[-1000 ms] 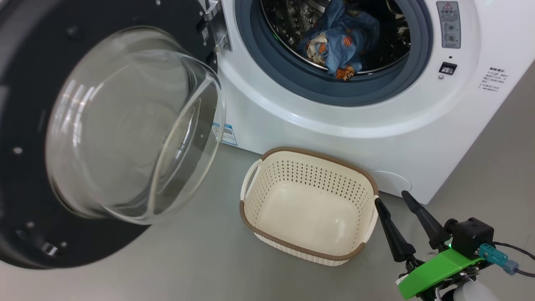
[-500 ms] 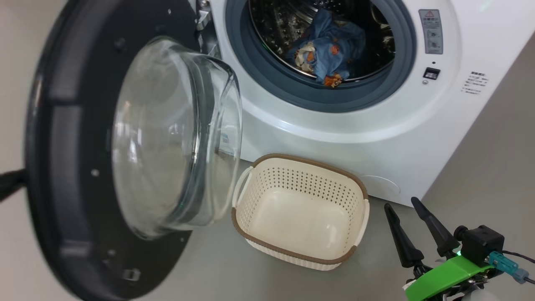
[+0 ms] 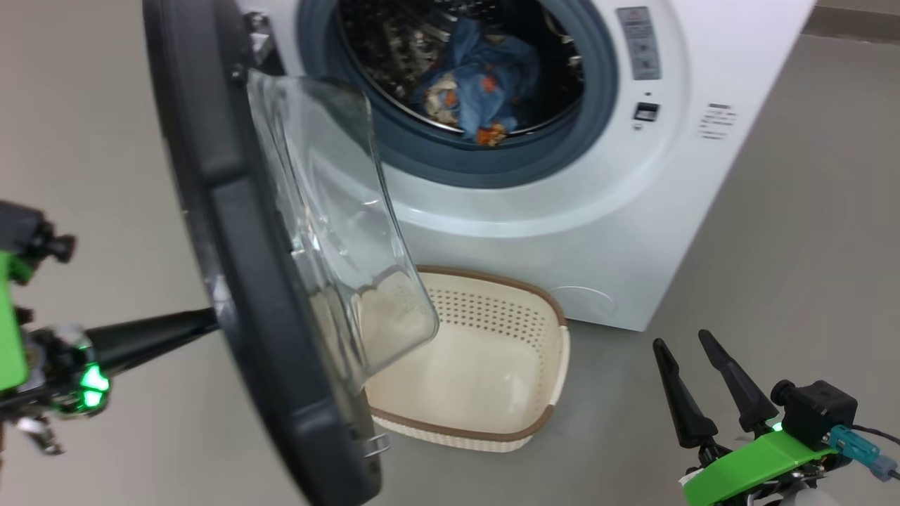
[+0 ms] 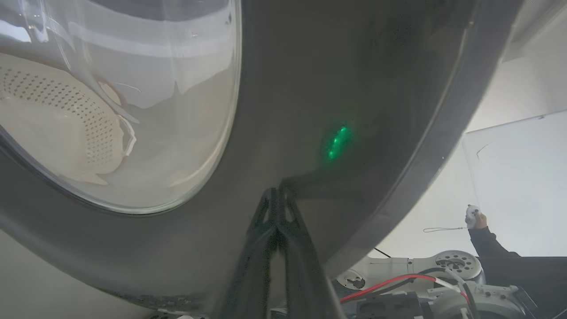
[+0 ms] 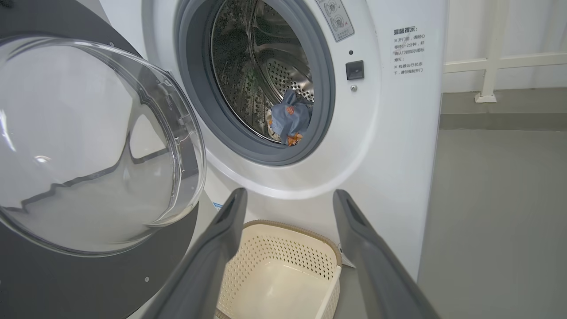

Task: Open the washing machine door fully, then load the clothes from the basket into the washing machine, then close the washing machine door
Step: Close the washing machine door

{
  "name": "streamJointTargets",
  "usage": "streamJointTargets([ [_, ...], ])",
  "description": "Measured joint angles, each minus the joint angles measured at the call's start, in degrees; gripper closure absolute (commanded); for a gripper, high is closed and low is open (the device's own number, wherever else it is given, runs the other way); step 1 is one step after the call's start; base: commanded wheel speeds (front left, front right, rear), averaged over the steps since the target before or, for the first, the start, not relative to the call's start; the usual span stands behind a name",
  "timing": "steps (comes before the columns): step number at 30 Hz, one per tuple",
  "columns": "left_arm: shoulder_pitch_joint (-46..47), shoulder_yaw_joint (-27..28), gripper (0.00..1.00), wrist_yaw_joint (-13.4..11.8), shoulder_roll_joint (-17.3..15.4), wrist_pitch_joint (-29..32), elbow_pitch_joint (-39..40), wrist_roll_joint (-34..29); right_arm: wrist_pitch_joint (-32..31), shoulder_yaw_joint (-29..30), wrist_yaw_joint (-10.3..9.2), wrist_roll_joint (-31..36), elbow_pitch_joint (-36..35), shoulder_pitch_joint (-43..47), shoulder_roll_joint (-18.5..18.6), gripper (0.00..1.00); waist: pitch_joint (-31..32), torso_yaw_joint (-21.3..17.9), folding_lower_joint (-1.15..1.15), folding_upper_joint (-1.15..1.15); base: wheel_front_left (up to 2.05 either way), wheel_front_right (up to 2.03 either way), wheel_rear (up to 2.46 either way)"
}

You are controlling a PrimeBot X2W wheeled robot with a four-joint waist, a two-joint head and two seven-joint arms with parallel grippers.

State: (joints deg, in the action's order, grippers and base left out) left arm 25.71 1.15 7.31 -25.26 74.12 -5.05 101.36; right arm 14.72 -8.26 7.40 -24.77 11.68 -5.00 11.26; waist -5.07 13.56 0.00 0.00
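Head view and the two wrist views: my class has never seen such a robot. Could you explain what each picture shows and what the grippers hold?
This is a wheeled robot with two arms, each ending in a two-fingered gripper. The head view looks down from its head at a washing machine on the floor, its door partly open. The clothes lie in the drum; the basket sits on the floor in front. The left wrist view looks along the left gripper, shut, its tips against the door's dark outer face. The right wrist view looks along the right gripper, open and holding nothing.
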Motion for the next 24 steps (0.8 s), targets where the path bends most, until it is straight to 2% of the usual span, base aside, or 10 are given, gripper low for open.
streamJointTargets([
  [7,4.2,-2.6,1.00,-0.3,4.4,-2.9,-0.9,-2.0,0.0,0.8,0.00,0.0,-0.5,0.3,-0.6,0.00,-0.2,-4.7,0.00,0.00,0.00,0.00,0.00],
  [19,11.5,-3.9,1.00,-0.2,8.5,-8.9,-8.9,-7.2,0.0,1.4,0.00,0.2,-0.7,0.3,-2.0,0.00,-1.2,-11.8,0.00,0.00,0.00,0.00,0.00],
  [24,12.0,-4.0,1.00,-0.2,8.8,-9.2,-10.2,-7.9,0.0,1.7,0.00,0.2,-0.7,0.3,-2.1,0.00,-0.8,-13.4,0.00,0.00,0.00,0.00,0.00],
])
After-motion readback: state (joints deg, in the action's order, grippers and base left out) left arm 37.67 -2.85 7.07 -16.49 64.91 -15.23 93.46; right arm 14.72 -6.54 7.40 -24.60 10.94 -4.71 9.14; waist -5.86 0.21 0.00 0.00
